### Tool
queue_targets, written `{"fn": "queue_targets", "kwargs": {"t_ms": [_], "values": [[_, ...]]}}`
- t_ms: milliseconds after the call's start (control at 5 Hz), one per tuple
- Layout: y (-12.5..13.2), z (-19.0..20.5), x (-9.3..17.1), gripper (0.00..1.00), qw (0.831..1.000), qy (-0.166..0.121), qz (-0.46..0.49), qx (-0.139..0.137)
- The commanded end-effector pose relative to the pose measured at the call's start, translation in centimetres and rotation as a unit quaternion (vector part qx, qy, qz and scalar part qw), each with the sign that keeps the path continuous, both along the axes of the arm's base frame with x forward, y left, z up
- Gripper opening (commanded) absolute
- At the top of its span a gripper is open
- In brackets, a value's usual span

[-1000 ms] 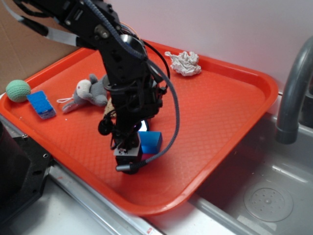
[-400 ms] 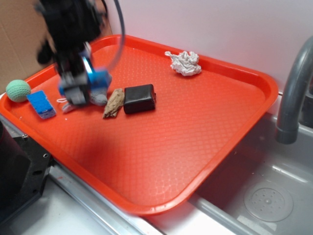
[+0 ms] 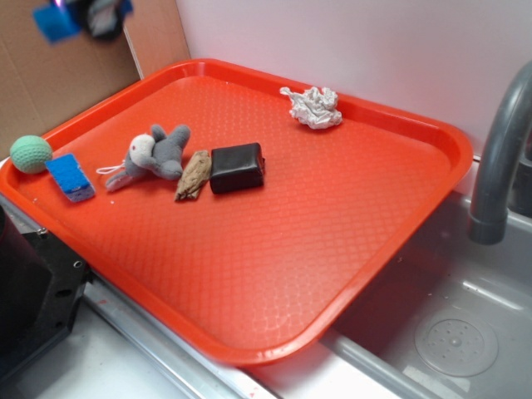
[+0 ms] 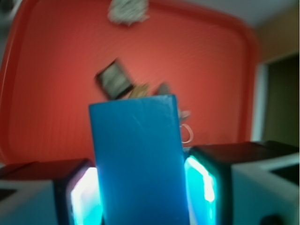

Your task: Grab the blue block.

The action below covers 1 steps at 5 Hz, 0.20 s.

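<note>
The blue block [image 4: 137, 159], a plain long blue brick, stands upright between my two fingers in the wrist view, filling the gap. My gripper [image 4: 140, 192] is shut on it. In the exterior view the gripper [image 3: 90, 12] is a blurred shape at the top left corner, high above the orange tray [image 3: 274, 274] and in front of the cardboard. The blue block [image 3: 56, 22] sticks out to its left.
On the tray lie a black block [image 3: 237, 167], a brown lump [image 3: 194, 174], a grey plush elephant [image 3: 150, 155], a small lighter blue chunk [image 3: 71, 178], a green ball [image 3: 31, 154] and crumpled white paper [image 3: 313, 107]. A grey faucet [image 3: 499, 158] and sink [image 3: 449, 332] lie right.
The gripper rose from the tray's front with the blue block in it, swung left and up, and now sits at the top left corner. The tray's other objects are uncovered.
</note>
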<state>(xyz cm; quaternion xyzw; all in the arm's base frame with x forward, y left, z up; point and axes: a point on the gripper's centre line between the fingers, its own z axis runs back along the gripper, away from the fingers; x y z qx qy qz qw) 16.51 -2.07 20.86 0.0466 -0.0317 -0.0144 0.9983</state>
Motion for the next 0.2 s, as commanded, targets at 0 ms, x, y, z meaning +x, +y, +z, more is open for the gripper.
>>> {"fn": "queue_targets", "kwargs": {"t_ms": [0], "values": [[-0.82,1.52,-0.36,0.00,0.988,-0.024,0.151,-0.010]]}}
